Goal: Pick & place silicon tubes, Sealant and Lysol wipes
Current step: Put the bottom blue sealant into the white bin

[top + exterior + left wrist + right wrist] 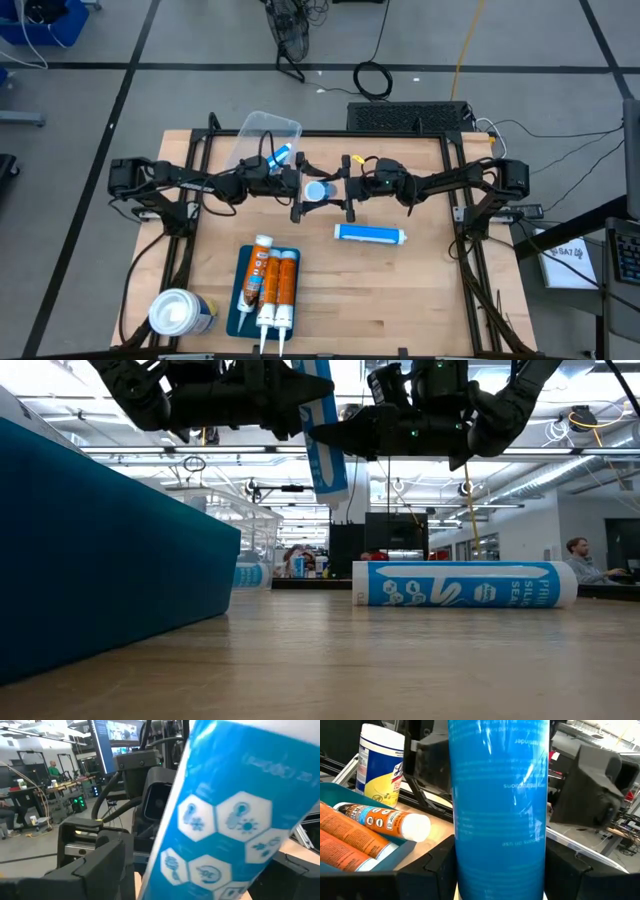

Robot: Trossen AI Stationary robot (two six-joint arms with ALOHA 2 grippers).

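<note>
A blue-and-white sealant tube [316,190] hangs upright, a little tilted, high above the middle of the table; it also shows in the low view [327,450]. My left gripper [306,190] reaches it from the left and my right gripper [330,189] from the right, both shut on it. A second blue-and-white tube [370,234] lies on its side on the table, to the right of centre. The Lysol wipes canister [181,312] stands upright at the near left corner. Three orange tubes [272,280] lie in a blue tray [240,300]. My left gripper has the tube's printed body [200,850] between its two fingers, coming level from the table's left, fingers across the tube. The tube leans in the hold, clear of the table. My right gripper has the tube's blue body [500,845] between its two fingers [437,865], coming level from the table's right, fingers across the tube. The tube stands upright between them, clear of the table.
A clear plastic bin [262,132] at the far side holds another blue tube [281,154]. The blue tray's wall [100,550] fills the low view's left. The wood between the tray and the lying tube is bare. People sit at desks in the room behind.
</note>
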